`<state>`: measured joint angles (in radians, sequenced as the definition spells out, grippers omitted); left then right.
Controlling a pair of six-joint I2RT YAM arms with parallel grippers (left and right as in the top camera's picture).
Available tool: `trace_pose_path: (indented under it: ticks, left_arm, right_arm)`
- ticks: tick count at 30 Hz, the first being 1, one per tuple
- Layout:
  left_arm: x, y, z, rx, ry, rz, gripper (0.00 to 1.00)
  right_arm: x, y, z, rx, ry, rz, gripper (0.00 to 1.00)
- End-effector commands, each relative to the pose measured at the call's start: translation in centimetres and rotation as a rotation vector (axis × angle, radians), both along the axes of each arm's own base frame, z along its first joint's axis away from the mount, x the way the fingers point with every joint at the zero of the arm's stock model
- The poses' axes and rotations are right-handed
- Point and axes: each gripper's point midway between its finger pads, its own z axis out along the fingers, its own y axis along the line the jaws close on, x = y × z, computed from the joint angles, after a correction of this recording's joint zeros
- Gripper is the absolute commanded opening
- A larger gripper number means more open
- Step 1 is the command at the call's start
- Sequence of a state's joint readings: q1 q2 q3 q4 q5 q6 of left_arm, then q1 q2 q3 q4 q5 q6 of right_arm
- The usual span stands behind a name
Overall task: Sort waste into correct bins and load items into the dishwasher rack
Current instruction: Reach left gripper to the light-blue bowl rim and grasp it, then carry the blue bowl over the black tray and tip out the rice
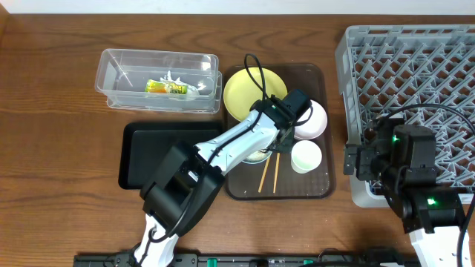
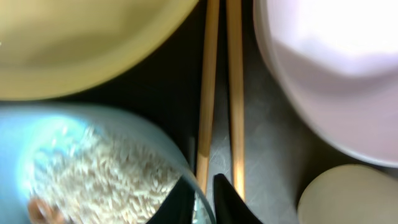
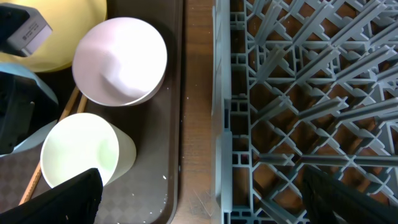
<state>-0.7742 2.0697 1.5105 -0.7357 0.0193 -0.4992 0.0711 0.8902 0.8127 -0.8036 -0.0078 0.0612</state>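
Left pincer (image 2: pixel 200 186) is nearly closed and looks clamped on the rim of the blue bowl (image 2: pixel 68 115), rice (image 2: pixel 106 180) inside, chopsticks (image 2: pixel 208 93) just beside. Right pincer (image 3: pixel 202 186) is spread wide, holding nothing, over the rack (image 3: pixel 298 93) edge near the cup (image 3: pixel 81 155).

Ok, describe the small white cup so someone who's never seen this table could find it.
Find the brown tray left of the grey rack. Along its right side sit two pale vessels. The white cup is the smaller one, nearer the robot than the pink-white bowl, right of the chopsticks.
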Motion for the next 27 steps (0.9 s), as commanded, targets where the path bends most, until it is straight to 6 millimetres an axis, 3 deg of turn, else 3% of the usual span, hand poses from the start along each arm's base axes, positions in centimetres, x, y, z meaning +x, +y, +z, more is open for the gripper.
trace_pose_path:
  ticks: [1, 8, 16, 22, 27]
  left_arm:
    - [-0.3, 0.5, -0.7, 0.031, 0.017, -0.007, 0.08]
    - [-0.4, 0.6, 0.2, 0.024, 0.011, -0.007, 0.06]
    - [-0.6, 1.1, 6.3, -0.044, -0.061, -0.009, 0.06]
    - [-0.6, 4.9, 10.4, -0.063, -0.065, 0.063, 0.06]
    - [-0.7, 8.1, 11.2, -0.157, 0.063, 0.120, 0.06]
  right_arm:
    - [0.3, 0.3, 0.9, 0.013, -0.019, -0.001, 0.99]
    - [0.3, 0.3, 0.9, 0.013, -0.019, -0.001, 0.99]
    - [0.3, 0.3, 0.9, 0.013, -0.020, -0.001, 0.99]
    - [0.3, 0.3, 0.9, 0.013, -0.020, -0.001, 0.99]
    - [0.3, 0.3, 0.9, 0.013, -0.019, -0.001, 0.99]
